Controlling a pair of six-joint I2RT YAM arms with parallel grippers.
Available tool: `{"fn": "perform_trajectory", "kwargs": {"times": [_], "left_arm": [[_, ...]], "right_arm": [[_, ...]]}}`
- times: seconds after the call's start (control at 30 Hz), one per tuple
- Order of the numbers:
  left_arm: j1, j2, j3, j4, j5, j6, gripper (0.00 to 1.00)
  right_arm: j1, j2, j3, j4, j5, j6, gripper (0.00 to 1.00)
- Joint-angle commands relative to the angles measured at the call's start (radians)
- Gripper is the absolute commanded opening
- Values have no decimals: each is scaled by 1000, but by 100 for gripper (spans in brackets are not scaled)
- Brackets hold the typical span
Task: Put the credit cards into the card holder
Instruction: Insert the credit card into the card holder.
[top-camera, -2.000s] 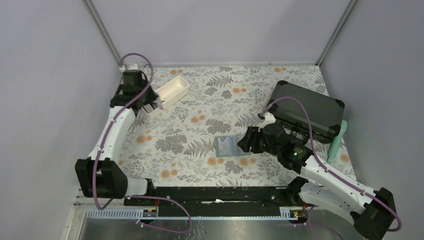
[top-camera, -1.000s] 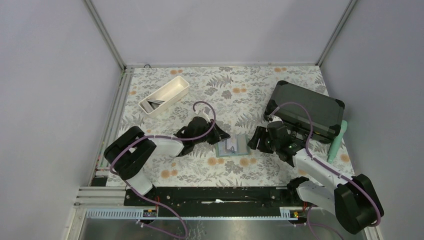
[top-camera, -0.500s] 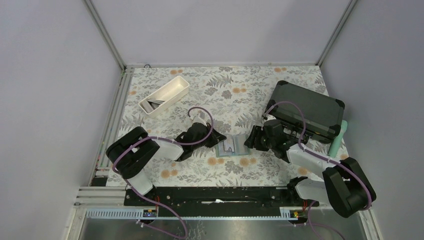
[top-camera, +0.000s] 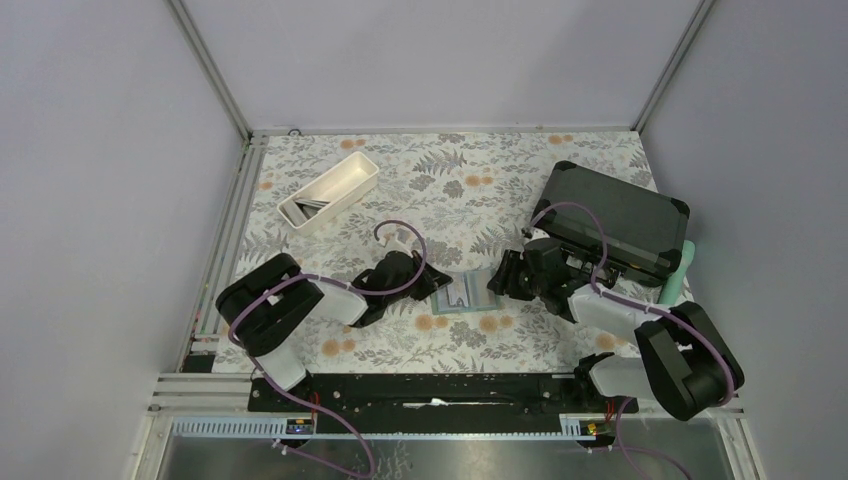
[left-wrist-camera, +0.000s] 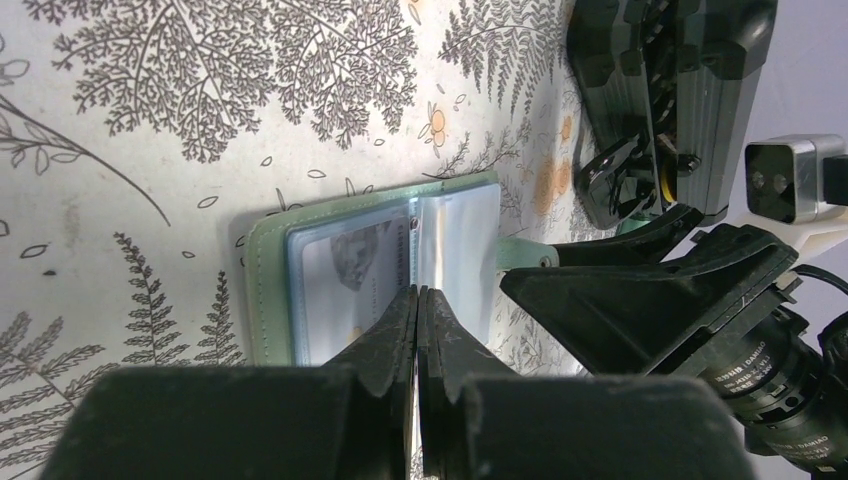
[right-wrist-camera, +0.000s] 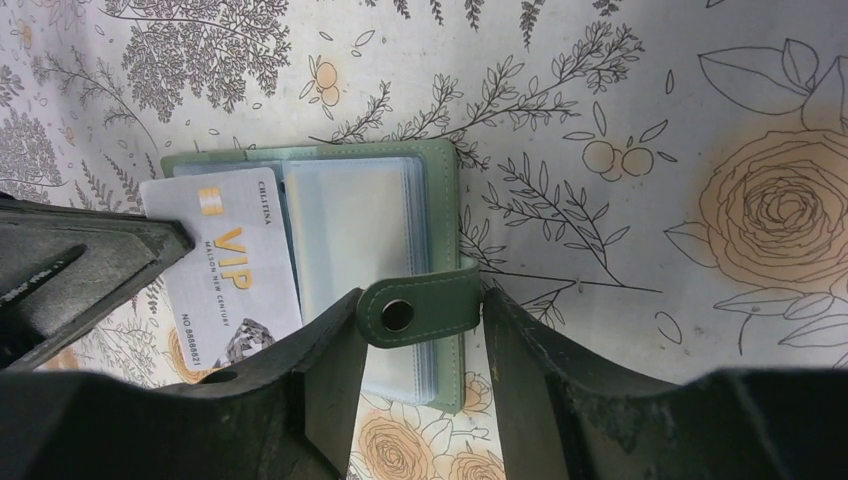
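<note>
Right wrist: left jaws clench credit card over card holder; right jaws straddle tab, grip unclear.

Left arm, right arm: white links, black joints, purple cables. Left gripper: black wedge fingers, seemingly matte plastic.

"Where's the card holder?"
"Flat on the table, lying open. It's sage-green, clear pockets facing up, snap strap folded over one edge."
"Any card?"
"One, pale grey with gold VIP lettering. It's face up, slanted across the half away from the strap, one end poking past the holder's edge."
</note>
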Motion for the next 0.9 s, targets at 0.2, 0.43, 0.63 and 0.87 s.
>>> {"fn": "perform_trajectory", "kwargs": {"times": [0.2,0.43,0.63,0.87], "left_arm": [[-15,39,-32,147,-29,-58,0],[-20,57,-44,200,-28,-73,0],[-22,71,-89,290,-46,-104,0],[-23,65,-105,325,-56,-134,0]], "right_arm": [[-5,58,23,37,36,-22,48],[-5,81,24,34,51,-16,42],[-5,84,28,29,54,-14,40],[-5,82,28,21,58,-15,39]]}}
